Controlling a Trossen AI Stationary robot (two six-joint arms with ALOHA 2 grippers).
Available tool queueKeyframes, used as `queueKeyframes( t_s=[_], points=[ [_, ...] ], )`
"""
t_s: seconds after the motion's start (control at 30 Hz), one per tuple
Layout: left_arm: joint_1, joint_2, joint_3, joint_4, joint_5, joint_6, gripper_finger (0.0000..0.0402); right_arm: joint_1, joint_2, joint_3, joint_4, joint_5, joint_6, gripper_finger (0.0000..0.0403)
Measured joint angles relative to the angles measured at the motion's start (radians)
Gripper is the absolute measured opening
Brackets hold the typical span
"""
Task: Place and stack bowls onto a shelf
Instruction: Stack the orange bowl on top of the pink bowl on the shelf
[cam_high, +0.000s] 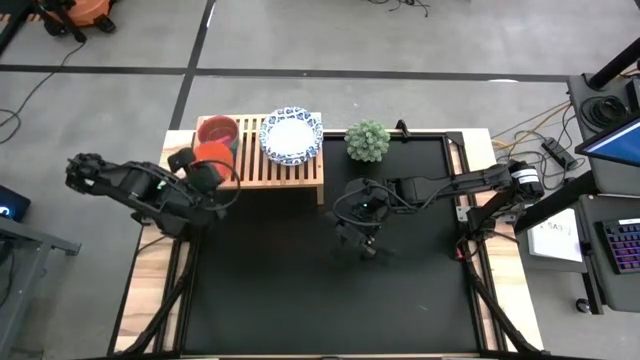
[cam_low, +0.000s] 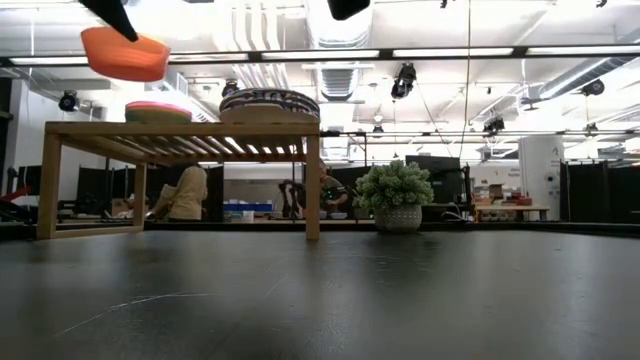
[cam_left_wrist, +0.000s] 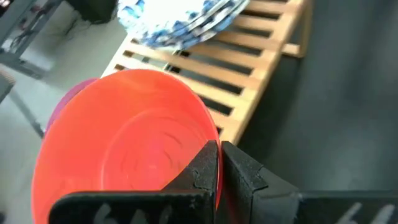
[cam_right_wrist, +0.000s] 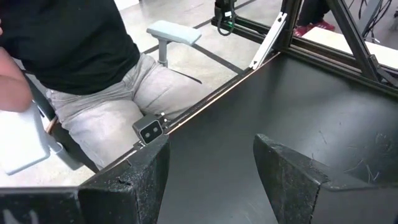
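Note:
A red bowl hangs over the left end of the light-wood shelf, with my left gripper shut on it. Under it, a pink bowl sits on the slats. A stack of white bowls with blue rims rests on the shelf's right half. My right gripper hovers open over the black mat at mid-table, pointing toward the near edge, with nothing between its fingers. My left gripper pinches the red bowl's rim on the side nearest the arm, one finger inside the bowl and one outside. The fingers slant down from the table's left. The bowl is lifted clear above the shelf, mouth up and slightly tilted.
A small potted plant stands on the mat just right of the shelf. The black mat spreads in front of the shelf. A seated person is beyond the table's near edge.

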Motion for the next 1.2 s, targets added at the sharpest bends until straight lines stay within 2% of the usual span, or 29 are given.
queueKeyframes(
  t_s=[0.17,0.33,0.43,0.57,0.63,0.73,0.9,1.03,1.1,1.2],
  points=[
    [0.075,-0.028,-0.009,0.001,-0.006,0.064,0.0,0.0,0.0,0.0,-0.001,0.0,0.011,0.0221],
    [0.151,-0.037,0.002,0.007,-0.109,0.157,0.0,0.0,0.0,0.0,0.0,0.0,0.005,0.0221],
    [0.211,-0.042,0.014,0.041,-0.158,0.26,0.0,0.0,0.002,0.0,0.001,0.0,0.0,0.0221],
    [0.331,-0.054,0.019,0.171,-0.16,0.449,0.0,0.0,0.002,0.0,0.001,0.0,0.0,0.0221],
    [0.4,-0.057,0.019,0.249,-0.109,0.553,0.0,0.0,0.002,0.0,0.0,0.0,0.0,0.0221],
    [0.523,-0.056,0.018,0.319,0.03,0.677,0.0,0.0,0.002,0.0,0.001,0.0,0.0,0.0221],
    [0.769,-0.042,0.018,0.334,0.24,0.776,0.0,0.0,0.003,-0.001,-0.002,0.0,-0.003,0.0221],
    [0.914,-0.018,0.017,0.39,0.424,0.858,0.0,0.0,0.003,-0.007,-0.003,0.0,-0.003,0.0221],
    [0.958,-0.002,0.017,0.425,0.471,0.888,0.0,0.0,0.004,-0.008,-0.003,0.0,-0.003,0.0221],
    [1.001,0.028,0.017,0.447,0.473,0.923,0.0,0.0,0.004,-0.008,-0.003,0.0,-0.003,0.0221]
  ],
)
